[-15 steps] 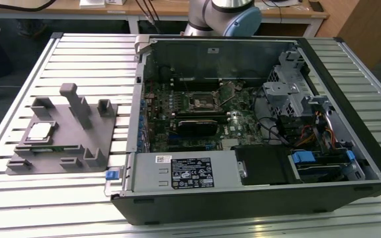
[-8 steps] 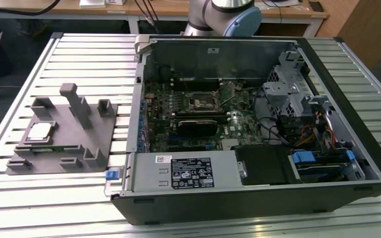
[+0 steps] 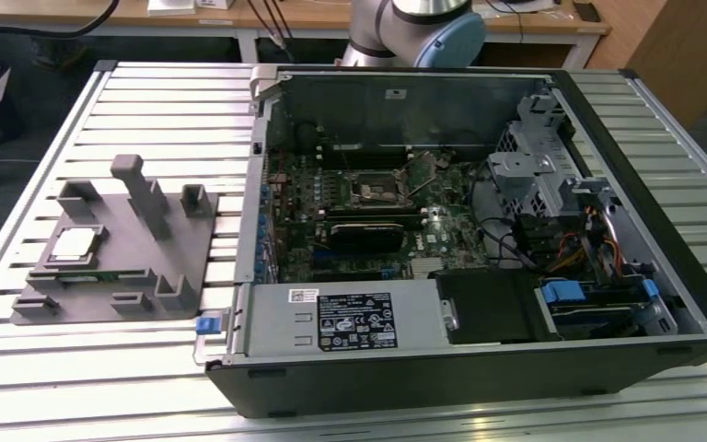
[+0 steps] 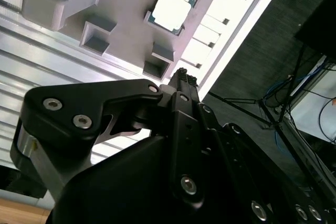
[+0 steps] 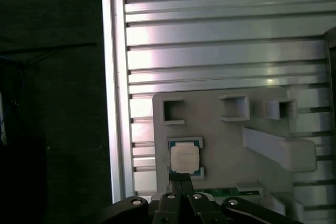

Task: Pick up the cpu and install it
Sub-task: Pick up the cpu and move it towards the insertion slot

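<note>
The cpu (image 3: 74, 244), a small square chip with a silvery top, lies flat in a shallow pocket of the grey plastic fixture (image 3: 133, 249) on the exterior view's left. Both wrist views look down on the cpu (image 4: 169, 11) (image 5: 184, 157) from well above. My gripper (image 5: 181, 181) hangs over the fixture (image 5: 220, 140), close to the chip's edge in the picture and not touching it. Its two thin black fingertips (image 4: 182, 78) are pressed together with nothing between them. The black motherboard socket (image 3: 372, 191) sits inside the open computer case.
The open computer case (image 3: 477, 230) lies on the slatted aluminium table (image 3: 144, 101), with drive cages and cables on the exterior view's right. Upright blocks (image 3: 144, 198) rise from the fixture. A green board strip (image 5: 226, 191) lies beside the chip. The table edge (image 5: 113, 103) borders dark floor.
</note>
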